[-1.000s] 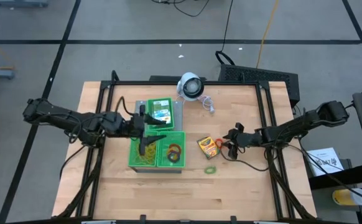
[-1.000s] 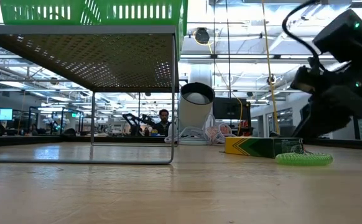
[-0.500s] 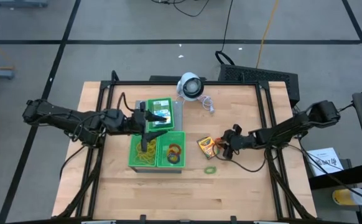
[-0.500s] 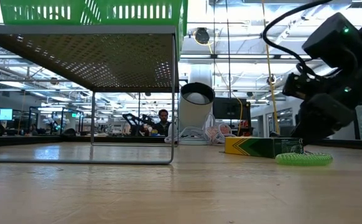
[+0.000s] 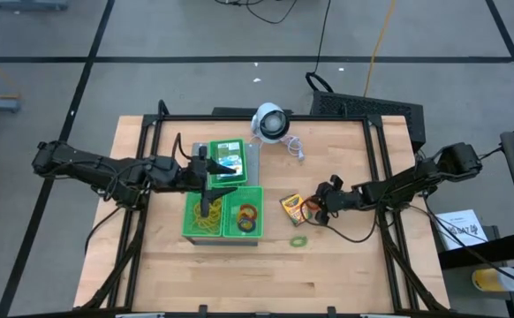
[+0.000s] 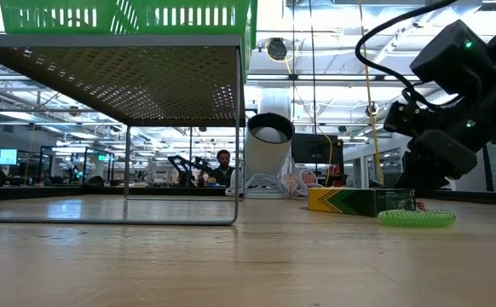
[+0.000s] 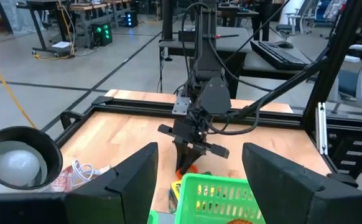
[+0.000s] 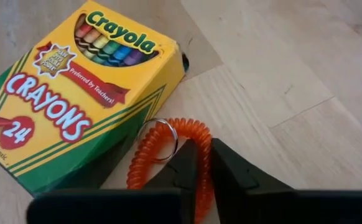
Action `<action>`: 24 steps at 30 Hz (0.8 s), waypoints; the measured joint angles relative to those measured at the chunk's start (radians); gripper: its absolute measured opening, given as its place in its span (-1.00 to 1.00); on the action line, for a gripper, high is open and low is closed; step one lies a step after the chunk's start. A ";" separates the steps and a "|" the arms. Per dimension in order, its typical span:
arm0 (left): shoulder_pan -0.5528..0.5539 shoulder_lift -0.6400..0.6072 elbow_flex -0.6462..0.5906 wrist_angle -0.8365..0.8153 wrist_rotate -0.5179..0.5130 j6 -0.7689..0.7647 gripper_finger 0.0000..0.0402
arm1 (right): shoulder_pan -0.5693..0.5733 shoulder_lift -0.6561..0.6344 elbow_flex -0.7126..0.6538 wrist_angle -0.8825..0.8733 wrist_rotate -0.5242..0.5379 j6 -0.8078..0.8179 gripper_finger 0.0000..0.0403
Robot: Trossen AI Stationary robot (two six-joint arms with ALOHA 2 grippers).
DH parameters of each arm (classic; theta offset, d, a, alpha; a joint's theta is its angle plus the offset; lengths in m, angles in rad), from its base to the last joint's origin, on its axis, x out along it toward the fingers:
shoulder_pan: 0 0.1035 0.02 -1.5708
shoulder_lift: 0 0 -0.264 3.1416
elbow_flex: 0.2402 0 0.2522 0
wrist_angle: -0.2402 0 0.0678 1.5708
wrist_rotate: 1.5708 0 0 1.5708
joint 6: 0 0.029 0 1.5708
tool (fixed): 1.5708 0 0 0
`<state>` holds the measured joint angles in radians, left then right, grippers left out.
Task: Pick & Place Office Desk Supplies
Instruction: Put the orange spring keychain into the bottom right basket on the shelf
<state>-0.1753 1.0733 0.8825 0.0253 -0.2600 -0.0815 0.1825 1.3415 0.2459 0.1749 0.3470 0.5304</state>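
Crayon box yellow and green, "Crayola Crayons 24" on front, lies flat on table right of green trays. Orange coil band with metal ring touches box edge. Right gripper fingers now pinched on orange coil; a second ago they stood apart, farther right. Left gripper open, holds nothing, over trays. Only low view shows green coil close up.

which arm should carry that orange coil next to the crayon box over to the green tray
The right. Its pincer is already shut on the orange coil beside the crayon box. The left pincer hovers open over the green tray, away from the coil.
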 joint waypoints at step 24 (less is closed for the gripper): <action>0.000 0.054 0.000 0.103 -0.003 -0.029 0.21 | -0.010 -0.441 -0.003 0.463 0.024 -0.505 -0.95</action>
<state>-0.1753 1.1275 0.8825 0.1287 -0.2631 -0.1108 0.1723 0.9002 0.2425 0.6380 0.3706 0.0253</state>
